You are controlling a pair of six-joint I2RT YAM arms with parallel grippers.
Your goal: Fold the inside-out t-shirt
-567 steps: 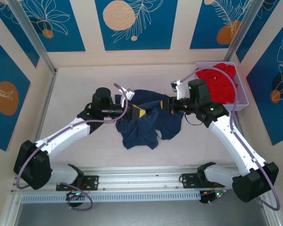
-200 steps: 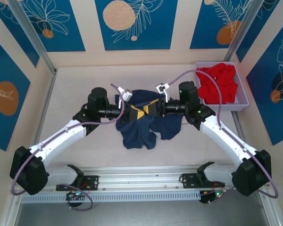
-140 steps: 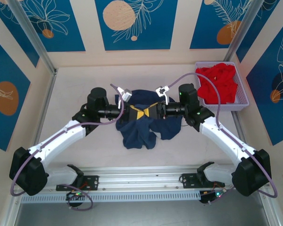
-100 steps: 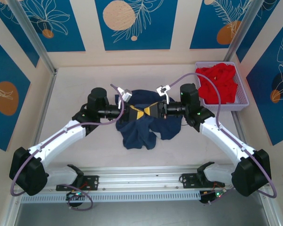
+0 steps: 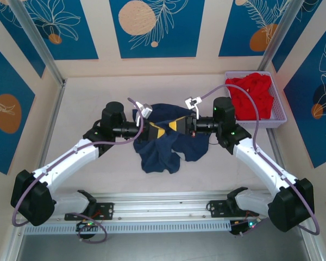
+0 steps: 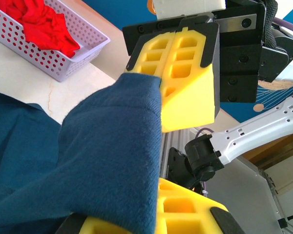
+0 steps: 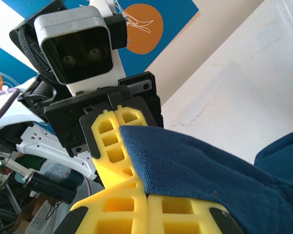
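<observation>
The inside-out t-shirt point(image 5: 162, 148) is a dark navy heap at the middle of the table, with one fold lifted between both grippers. My left gripper point(image 5: 155, 132) is shut on that fold from the left. My right gripper point(image 5: 177, 125) is shut on the same fold from the right, tip to tip with the left. In the left wrist view the navy cloth point(image 6: 97, 165) runs from my left gripper point(image 6: 156, 214) up to the right arm's yellow fingers point(image 6: 185, 68). In the right wrist view the cloth point(image 7: 210, 165) leaves my right gripper point(image 7: 147, 207) beside the left arm's fingers point(image 7: 112, 141).
A lilac basket point(image 5: 275, 123) at the back right holds a bright red garment point(image 5: 252, 93); the basket point(image 6: 58, 62) and red garment point(image 6: 36, 22) also appear in the left wrist view. Beige tabletop point(image 5: 92, 98) surrounds the shirt, with walls at the back and sides.
The right gripper has shut on the lifted fold next to the left gripper and drawn slightly to the right. The left arm has held still, gripping the cloth.
</observation>
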